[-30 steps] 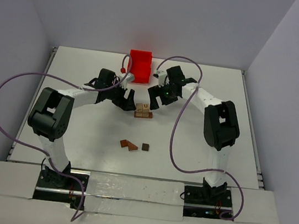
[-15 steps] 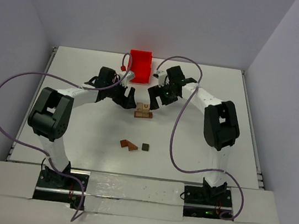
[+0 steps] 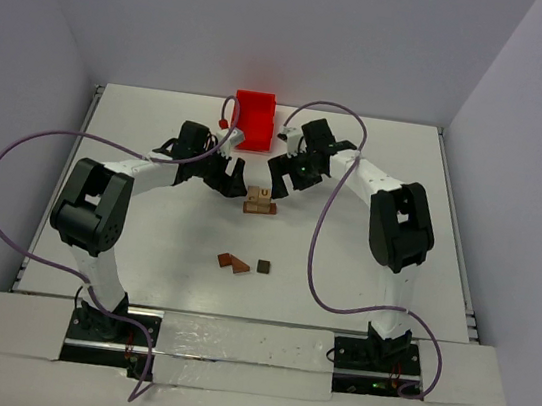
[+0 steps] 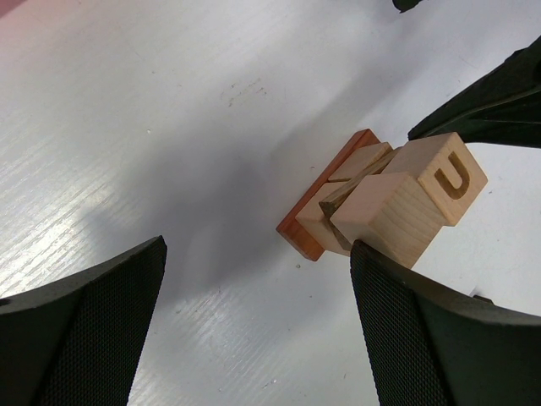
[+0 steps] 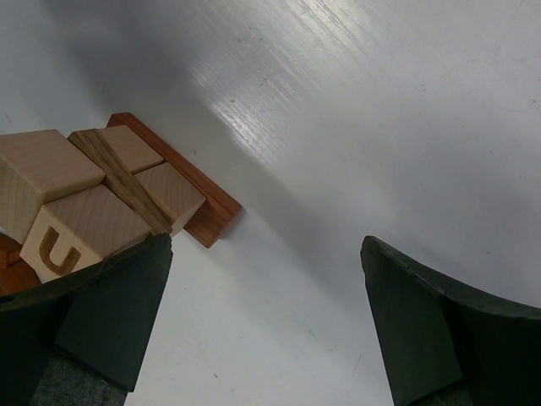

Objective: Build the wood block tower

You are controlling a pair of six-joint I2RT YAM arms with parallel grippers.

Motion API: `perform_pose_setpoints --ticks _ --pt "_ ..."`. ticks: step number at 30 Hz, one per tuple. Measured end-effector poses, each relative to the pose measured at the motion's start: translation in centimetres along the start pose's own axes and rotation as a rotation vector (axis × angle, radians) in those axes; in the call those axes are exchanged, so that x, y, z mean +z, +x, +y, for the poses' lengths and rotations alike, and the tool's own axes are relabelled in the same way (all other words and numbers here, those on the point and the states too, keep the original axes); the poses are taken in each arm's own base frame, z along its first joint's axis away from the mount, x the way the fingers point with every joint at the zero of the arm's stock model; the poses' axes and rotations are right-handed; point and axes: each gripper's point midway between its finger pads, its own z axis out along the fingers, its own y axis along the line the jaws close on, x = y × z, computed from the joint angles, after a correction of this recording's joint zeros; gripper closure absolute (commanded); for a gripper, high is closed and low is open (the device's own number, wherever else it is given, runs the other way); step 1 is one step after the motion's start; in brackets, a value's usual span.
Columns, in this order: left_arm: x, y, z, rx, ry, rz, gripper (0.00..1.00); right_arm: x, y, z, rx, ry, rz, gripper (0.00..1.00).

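Left claw (image 3: 233, 180), right claw (image 3: 279, 180) open, flanking wood block tower (image 3: 260, 202).

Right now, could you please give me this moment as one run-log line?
left hand: open, empty | right hand: open, empty | small tan and reddish-brown wooden block tower: between hands, not held

Wood block tower (image 3: 260, 201) boxed in close: left gripper (image 3: 231, 180) on its left, right gripper (image 3: 280, 178) on its right, both jaws wide.
Red bin (image 3: 253, 120) blocks far side.
Near side: table (image 3: 164, 249) open down to loose flat blocks (image 3: 233, 261) and dark cube (image 3: 263, 266).
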Motion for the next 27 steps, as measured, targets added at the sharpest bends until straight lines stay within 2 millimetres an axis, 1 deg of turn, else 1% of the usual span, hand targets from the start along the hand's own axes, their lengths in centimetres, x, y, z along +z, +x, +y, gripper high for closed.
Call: perform_pose_setpoints --ticks 4,9,16,21,27 --pt "0.0 0.0 0.0 0.000 0.000 0.000 0.06 0.2 -0.1 0.0 0.000 -0.004 0.000 0.00" --pt "0.0 0.0 0.0 0.000 0.000 -0.001 0.06 0.5 0.3 -0.1 0.005 -0.006 0.012 0.00" --pt "0.0 0.1 0.0 -0.002 -0.001 0.002 0.06 0.4 0.2 -0.1 0.005 -0.004 0.013 0.00" --pt "-0.2 0.0 0.4 -0.007 -0.008 -0.005 0.06 0.4 0.3 -0.2 0.008 -0.002 0.017 0.00" --pt "-0.4 0.6 0.8 -0.019 -0.017 0.002 0.07 0.7 1.7 -0.4 0.024 -0.005 0.045 0.00"
